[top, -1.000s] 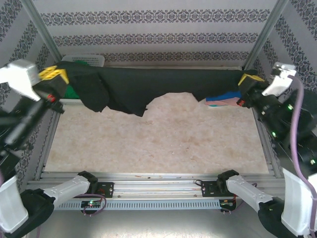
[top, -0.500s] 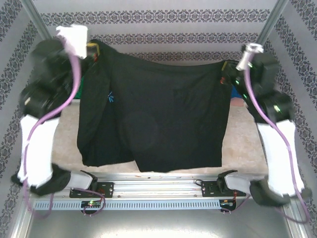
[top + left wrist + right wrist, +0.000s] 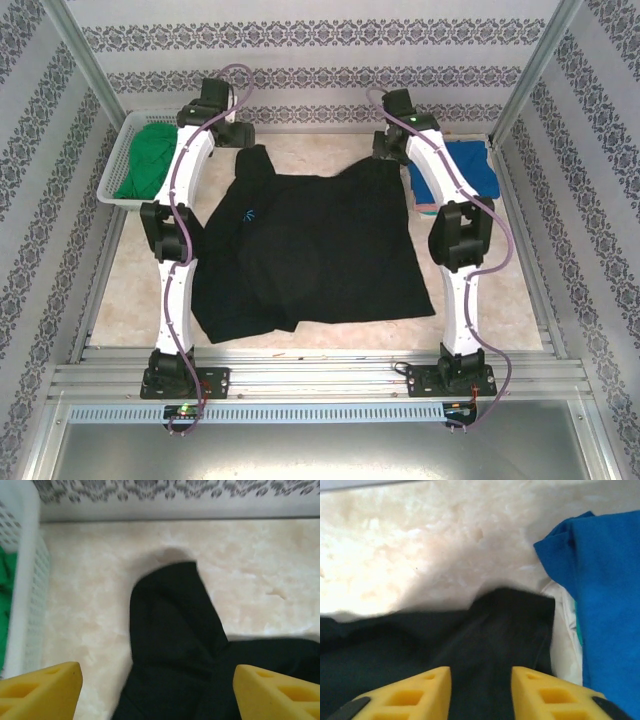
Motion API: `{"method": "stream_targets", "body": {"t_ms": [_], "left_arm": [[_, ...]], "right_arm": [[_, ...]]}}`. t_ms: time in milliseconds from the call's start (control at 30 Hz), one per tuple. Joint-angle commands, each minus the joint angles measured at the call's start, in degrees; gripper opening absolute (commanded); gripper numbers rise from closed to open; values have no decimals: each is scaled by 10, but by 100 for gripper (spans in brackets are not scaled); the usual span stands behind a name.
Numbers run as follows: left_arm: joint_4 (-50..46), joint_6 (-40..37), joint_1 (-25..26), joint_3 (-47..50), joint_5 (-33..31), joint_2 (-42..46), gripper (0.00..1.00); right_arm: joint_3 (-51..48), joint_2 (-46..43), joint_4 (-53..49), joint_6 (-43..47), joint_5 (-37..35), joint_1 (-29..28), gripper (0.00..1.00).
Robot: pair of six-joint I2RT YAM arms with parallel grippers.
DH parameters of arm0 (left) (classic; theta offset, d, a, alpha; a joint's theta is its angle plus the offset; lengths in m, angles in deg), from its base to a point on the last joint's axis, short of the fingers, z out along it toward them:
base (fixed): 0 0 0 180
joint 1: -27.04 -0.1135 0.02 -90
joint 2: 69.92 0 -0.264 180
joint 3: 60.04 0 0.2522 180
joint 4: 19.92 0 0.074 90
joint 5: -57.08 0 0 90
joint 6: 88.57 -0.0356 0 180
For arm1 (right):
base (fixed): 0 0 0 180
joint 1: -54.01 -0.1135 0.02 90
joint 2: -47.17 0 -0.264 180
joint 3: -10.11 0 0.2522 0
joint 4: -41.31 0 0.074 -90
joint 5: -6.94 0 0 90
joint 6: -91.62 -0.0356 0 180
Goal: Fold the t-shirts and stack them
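Observation:
The large black t-shirt (image 3: 310, 250) lies spread on the table, its small light-blue chest mark (image 3: 246, 214) facing up. My left gripper (image 3: 238, 135) hovers over the shirt's far-left sleeve (image 3: 172, 630), open wide, with the cloth lying below its yellow fingertips (image 3: 47, 690). My right gripper (image 3: 386, 148) is over the far-right hem corner, open by a smaller gap, with the cloth lying loose beneath its fingers (image 3: 420, 692). A green t-shirt (image 3: 150, 160) sits in the basket. A blue t-shirt (image 3: 465, 170) lies folded at the far right on a pink one (image 3: 428, 211).
The white lattice basket (image 3: 124, 158) stands at the far left, its wall (image 3: 25, 580) close to my left gripper. The blue shirt (image 3: 605, 595) lies right beside my right gripper. Bare table (image 3: 130, 290) shows on the shirt's left, and metal rails (image 3: 320, 370) run along the near edge.
The black shirt, first stretched and lifted between both shut grippers, now lies flat on the table. Both grippers have let go and opened at its far corners.

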Motion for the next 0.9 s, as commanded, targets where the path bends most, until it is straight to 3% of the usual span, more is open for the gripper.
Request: {"method": "stream_targets", "body": {"t_ms": [0, 100, 200, 267, 367, 500, 667, 867], "left_arm": [[-58, -2, 3, -38, 23, 65, 83], [-47, 4, 9, 68, 51, 130, 91], [58, 12, 33, 278, 78, 227, 99], [147, 35, 39, 425, 114, 288, 100], [227, 68, 38, 564, 127, 352, 100], [266, 86, 39, 678, 120, 403, 100], [288, 94, 38, 755, 117, 421, 100], [304, 95, 38, 772, 113, 371, 100]], "right_arm": [[43, -29, -52, 18, 5, -9, 46], [-71, -84, 5, 18, -6, -22, 54], [-156, -109, 66, 11, -15, -22, 58], [-137, -80, 52, 14, -30, -13, 57], [-49, -5, -7, 36, -34, -1, 52], [59, 90, -74, 45, -38, 14, 48], [102, 134, -88, 43, -69, 41, 45], [118, 163, -93, 50, -86, 78, 45]]}}
